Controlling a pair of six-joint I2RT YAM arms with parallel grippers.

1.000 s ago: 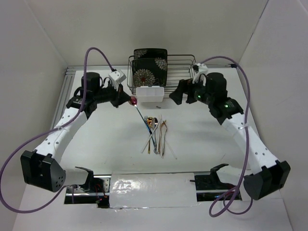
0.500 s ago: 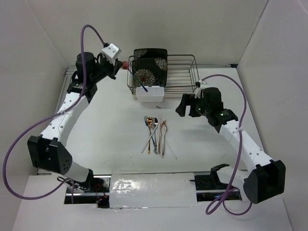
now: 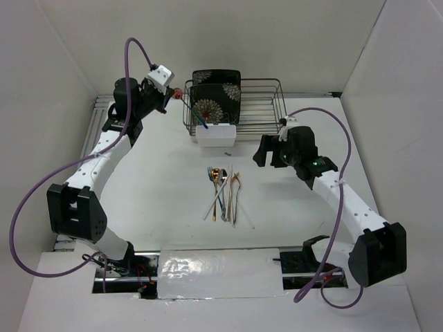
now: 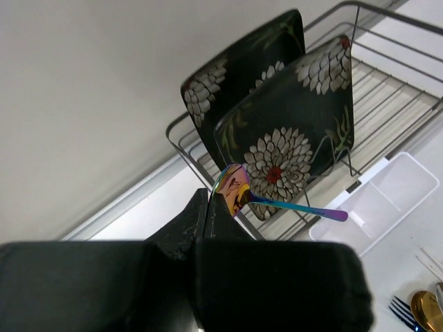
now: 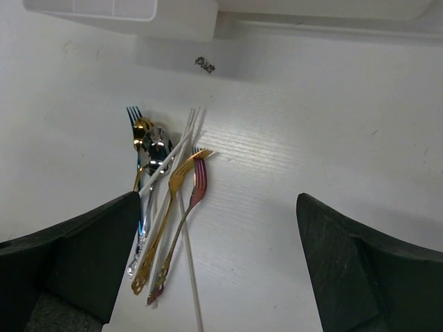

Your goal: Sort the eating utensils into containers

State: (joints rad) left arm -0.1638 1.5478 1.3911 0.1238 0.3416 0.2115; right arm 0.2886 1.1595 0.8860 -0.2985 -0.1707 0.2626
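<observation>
**Top view.**
- Left gripper (image 3: 173, 95) raised at far left corner of wire rack (image 3: 259, 104). Jaws together, clamped on bowl of pink spoon (image 3: 190, 111).
- Spoon handle slanting down and right, tip at left end of white caddy (image 3: 220, 135). Cannot tell whether inside or just above.
- Caddy set against near side of rack. Floral plates (image 3: 216, 93) upright in rack's left part, close behind the spoon.
- Right gripper (image 3: 261, 149) well above worktop (image 3: 152, 187), just right of caddy. Jaws wide apart, nothing between.
- Utensil pile (image 3: 223, 194) mid-worktop, well apart from both grippers. Bare worktop to left and right of pile. White walls on three sides, left arm close along left wall.

**Left wrist view.**
- Left gripper (image 4: 211, 207) pinching spoon (image 4: 239, 190) by the bowl at the very tips.
- Handle out to the right, end overlapping left edge of caddy (image 4: 394, 197).
- Plates (image 4: 291, 131) and rack wires just beyond.
- Blue fork (image 4: 401, 308) and gold spoon (image 4: 426, 308) at lower right corner.

**Right wrist view.**
- Right gripper (image 5: 218, 200) spread wide, fingers (image 5: 83, 256) at both lower corners, empty.
- Pile nearer left finger: gold fork (image 5: 178, 181), pink fork (image 5: 197, 187), chopsticks (image 5: 188, 135), silver spoon (image 5: 156, 149).
- Open worktop ahead of right finger. Caddy (image 5: 138, 14) at top edge.
</observation>
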